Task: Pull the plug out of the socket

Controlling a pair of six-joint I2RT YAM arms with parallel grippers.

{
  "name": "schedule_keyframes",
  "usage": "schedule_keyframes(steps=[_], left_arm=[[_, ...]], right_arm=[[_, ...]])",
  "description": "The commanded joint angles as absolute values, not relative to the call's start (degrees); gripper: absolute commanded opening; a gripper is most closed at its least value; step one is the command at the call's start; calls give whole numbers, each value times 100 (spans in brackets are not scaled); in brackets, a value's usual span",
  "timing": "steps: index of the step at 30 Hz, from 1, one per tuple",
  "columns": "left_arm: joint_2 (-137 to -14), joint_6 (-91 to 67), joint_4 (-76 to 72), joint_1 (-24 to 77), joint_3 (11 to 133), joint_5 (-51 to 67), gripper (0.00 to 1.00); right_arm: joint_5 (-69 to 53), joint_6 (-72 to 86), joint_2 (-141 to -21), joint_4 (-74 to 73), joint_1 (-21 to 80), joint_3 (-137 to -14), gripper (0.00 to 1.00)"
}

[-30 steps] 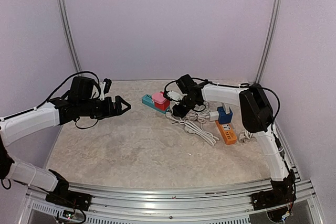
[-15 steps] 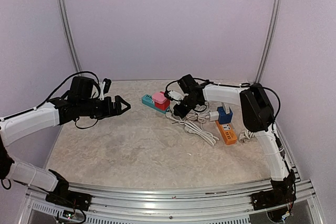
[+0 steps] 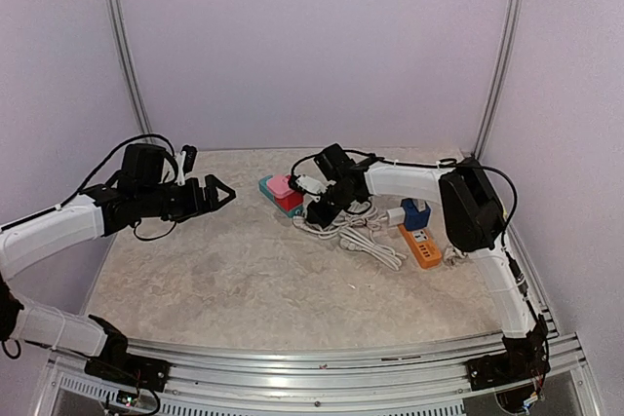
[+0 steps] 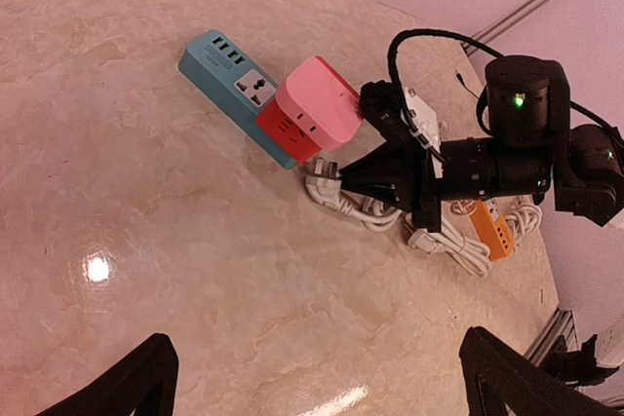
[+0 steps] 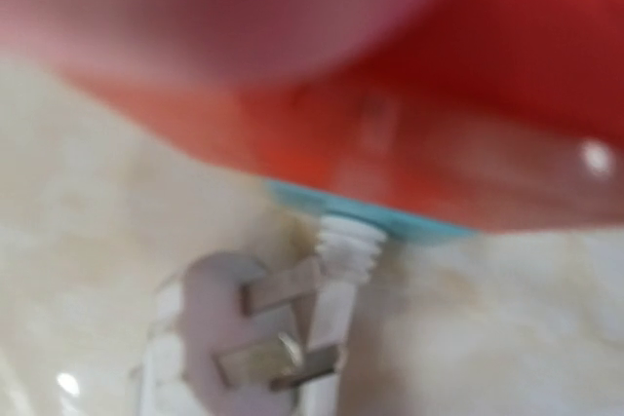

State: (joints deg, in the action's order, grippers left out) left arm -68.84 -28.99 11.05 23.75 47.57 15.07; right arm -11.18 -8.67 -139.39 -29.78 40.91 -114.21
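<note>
A pink-topped red plug (image 3: 284, 189) (image 4: 317, 109) sits pushed into a teal socket strip (image 3: 265, 183) (image 4: 229, 70) at the table's back centre. My right gripper (image 3: 314, 209) (image 4: 353, 172) is shut to a point just beside the plug's near-right side, low over the table, with nothing seen between its fingers. Its own camera shows no fingers, only the blurred red plug (image 5: 468, 124), the teal strip's edge (image 5: 390, 219) and a loose white plug (image 5: 229, 328) with bare prongs. My left gripper (image 3: 216, 192) (image 4: 327, 387) hangs wide open, well left of the strip.
A coil of white cable (image 3: 366, 236) (image 4: 439, 236) lies right of the strip. Beyond it sit an orange socket strip (image 3: 421, 245) (image 4: 487, 226) and a blue adapter (image 3: 417, 213). Walls close the back and both sides.
My right gripper shut and moved left against the plug's side; the teal strip and plug shifted slightly left. The left arm drew back a little to the left.
</note>
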Motion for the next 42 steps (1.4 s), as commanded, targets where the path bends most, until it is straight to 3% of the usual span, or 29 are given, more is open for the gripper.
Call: schedule_keyframes(steps=[1,10,42], left_arm=[[-6722,-3012,952,2216,4579,1642,99],[-6639,-3139,926,2021,4459,1685,99],[-6186,-3298,1029,1780,4130,2031,99]], right_arm=[[-1408,-730,-13846,-2769,4323,-11507,0],[-1540,-788,-13667,-2573,4737,-11240,0],[-1722,248,-11561,-473,5801,-7442,0]])
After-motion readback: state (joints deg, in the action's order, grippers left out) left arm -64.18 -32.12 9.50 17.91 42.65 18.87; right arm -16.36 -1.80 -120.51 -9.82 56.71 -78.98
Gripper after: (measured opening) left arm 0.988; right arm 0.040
